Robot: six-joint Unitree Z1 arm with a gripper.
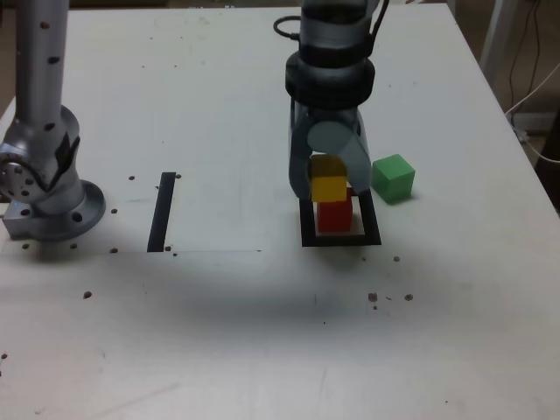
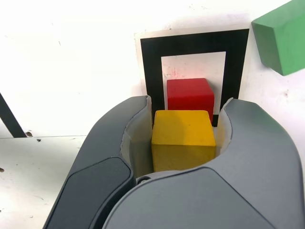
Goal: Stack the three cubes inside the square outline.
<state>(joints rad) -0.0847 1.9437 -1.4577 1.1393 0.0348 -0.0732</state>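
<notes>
Gripper clamped on yellow cube, just above red cube inside square outline, mid-table; a hair off centre, needing alignment before lowering. Green cube waiting beside outline.

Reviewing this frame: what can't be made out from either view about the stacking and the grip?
- Whether the small yellow cube already rests on the small red cube or sits just above it: in the exterior view any gap is too small to judge; the wrist view looks from above.
- The green cube: cut off by the wrist view's edge.
- The thick black square outline: its far side is hidden behind the gripper and cubes in the exterior view.
</notes>
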